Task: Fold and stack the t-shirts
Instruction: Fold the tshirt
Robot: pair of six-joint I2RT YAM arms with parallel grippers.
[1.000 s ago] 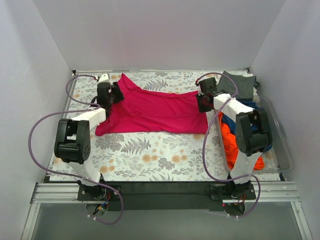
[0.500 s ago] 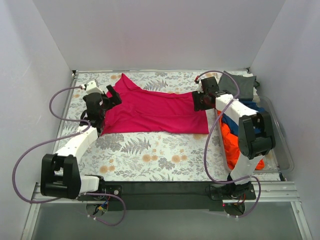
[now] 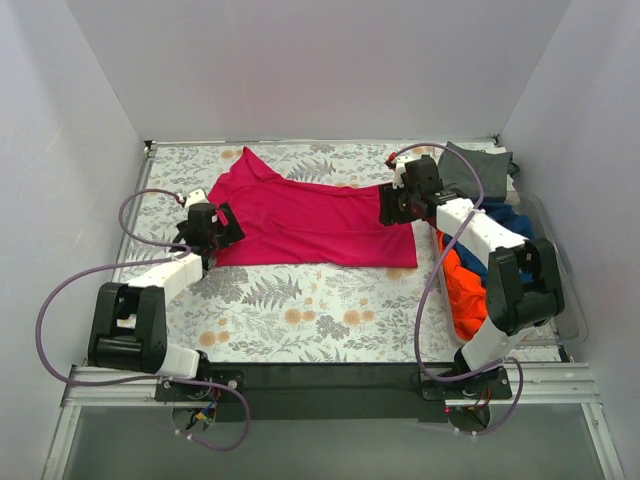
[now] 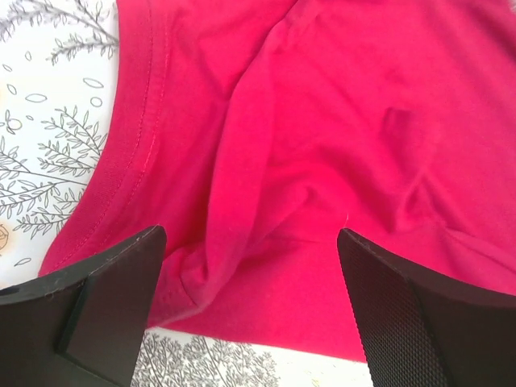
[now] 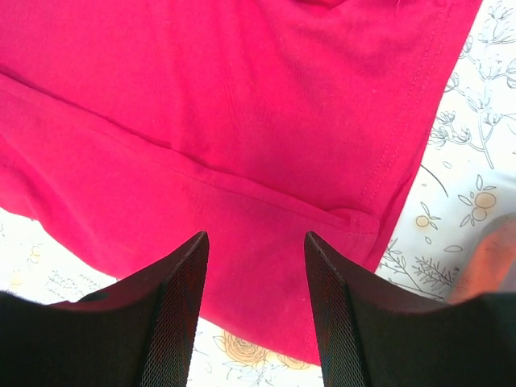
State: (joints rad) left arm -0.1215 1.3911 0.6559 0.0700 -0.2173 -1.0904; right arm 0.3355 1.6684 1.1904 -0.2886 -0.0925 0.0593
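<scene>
The magenta-pink t-shirt (image 3: 310, 220) lies spread on the floral tablecloth (image 3: 300, 310), partly folded into a wide band. My left gripper (image 3: 222, 228) is open and empty above the shirt's left end (image 4: 266, 161), near its hemmed edge. My right gripper (image 3: 388, 206) is open and empty above the shirt's right end (image 5: 242, 121), where a fold line runs across the cloth. The dark grey-green t-shirt (image 3: 478, 170) lies at the back right. The orange t-shirt (image 3: 470, 290) and the navy blue t-shirt (image 3: 512, 218) are heaped at the right, partly hidden by my right arm.
A clear plastic bin (image 3: 560, 290) at the right edge holds the orange and navy heap. White walls close in the table on the left, back and right. Purple cables loop from both arms. A black rail (image 3: 330, 378) runs along the near edge.
My left gripper has swung from the shirt's far left corner forward and down to its near left end. My right gripper has shifted slightly left over the shirt's right end. The shirt lies as before.
</scene>
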